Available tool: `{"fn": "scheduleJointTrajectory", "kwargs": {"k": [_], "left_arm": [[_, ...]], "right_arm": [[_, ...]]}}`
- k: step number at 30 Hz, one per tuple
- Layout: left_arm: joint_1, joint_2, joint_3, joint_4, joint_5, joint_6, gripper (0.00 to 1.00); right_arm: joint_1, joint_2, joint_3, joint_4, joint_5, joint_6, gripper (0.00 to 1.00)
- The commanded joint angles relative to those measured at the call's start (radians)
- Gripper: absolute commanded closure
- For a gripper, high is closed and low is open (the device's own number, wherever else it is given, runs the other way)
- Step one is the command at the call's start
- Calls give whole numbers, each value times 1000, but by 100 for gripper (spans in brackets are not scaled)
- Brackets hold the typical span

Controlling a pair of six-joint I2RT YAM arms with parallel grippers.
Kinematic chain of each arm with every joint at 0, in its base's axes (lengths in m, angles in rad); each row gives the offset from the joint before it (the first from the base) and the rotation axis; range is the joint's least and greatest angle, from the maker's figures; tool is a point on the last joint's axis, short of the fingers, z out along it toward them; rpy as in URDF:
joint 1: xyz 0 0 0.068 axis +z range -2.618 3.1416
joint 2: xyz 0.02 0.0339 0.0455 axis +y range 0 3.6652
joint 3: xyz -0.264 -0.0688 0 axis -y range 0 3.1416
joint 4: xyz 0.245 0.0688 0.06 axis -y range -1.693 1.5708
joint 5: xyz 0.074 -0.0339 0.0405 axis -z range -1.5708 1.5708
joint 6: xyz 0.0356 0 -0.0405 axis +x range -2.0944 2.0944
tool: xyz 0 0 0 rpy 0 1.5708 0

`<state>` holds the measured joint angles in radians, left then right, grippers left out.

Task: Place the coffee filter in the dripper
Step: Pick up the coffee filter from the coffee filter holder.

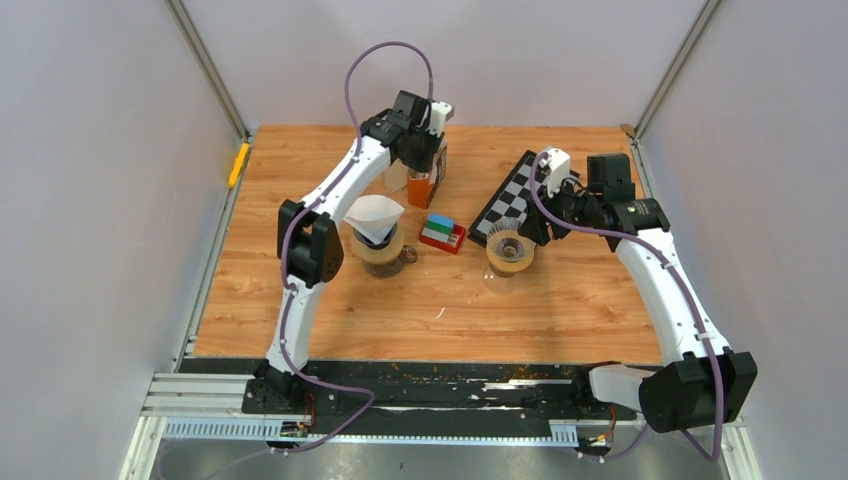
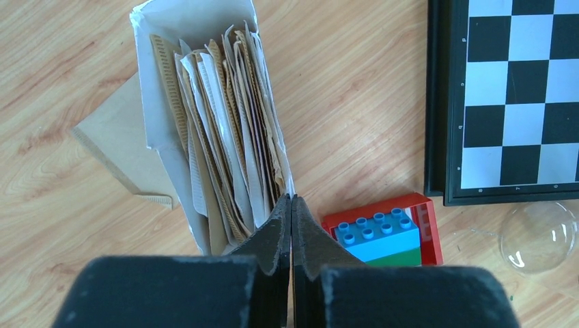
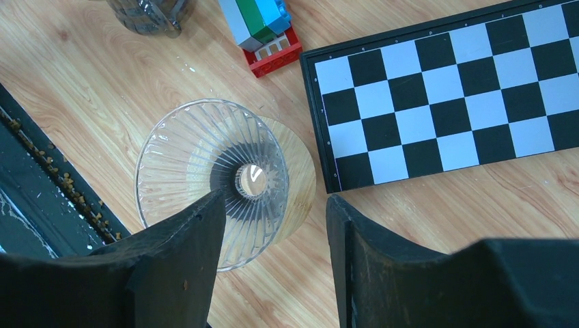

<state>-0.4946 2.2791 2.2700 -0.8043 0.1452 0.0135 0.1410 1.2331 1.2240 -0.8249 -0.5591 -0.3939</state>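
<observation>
A tall box of brown and white coffee filters [image 2: 205, 102] stands at the back of the table [image 1: 425, 185]. My left gripper [image 2: 291, 199] is shut at the box's right edge, with a thin brown paper edge between its pads; it sits over the box in the top view [image 1: 424, 168]. A clear ribbed glass dripper [image 3: 205, 157] with a wooden collar stands empty at centre right [image 1: 510, 250]. My right gripper [image 3: 273, 205] is open above it, its left finger over the rim; the top view shows it beside the dripper [image 1: 530, 225].
A second dripper holds a white filter [image 1: 376, 215] on a glass carafe [image 1: 386, 252]. A loose brown filter [image 2: 116, 143] lies left of the box. A red, blue and green block stack [image 1: 441, 232] and a chessboard [image 1: 512, 195] lie between the arms.
</observation>
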Motion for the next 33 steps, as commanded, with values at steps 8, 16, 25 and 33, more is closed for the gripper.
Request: {"fn": "scheduleJointTrajectory", "kwargs": {"k": [8, 16, 25, 33], "left_arm": [[5, -170, 12, 5, -27, 36, 97], [5, -168, -4, 15, -15, 34, 76], [6, -109, 12, 15, 2, 17, 55], [6, -68, 33, 27, 8, 8, 73]], "right_arm": [[-6, -21, 10, 25, -13, -3, 44], [-5, -26, 3, 26, -12, 0, 44], [-5, -29, -7, 28, -11, 0, 44], [-5, -26, -20, 33, -12, 1, 44]]}}
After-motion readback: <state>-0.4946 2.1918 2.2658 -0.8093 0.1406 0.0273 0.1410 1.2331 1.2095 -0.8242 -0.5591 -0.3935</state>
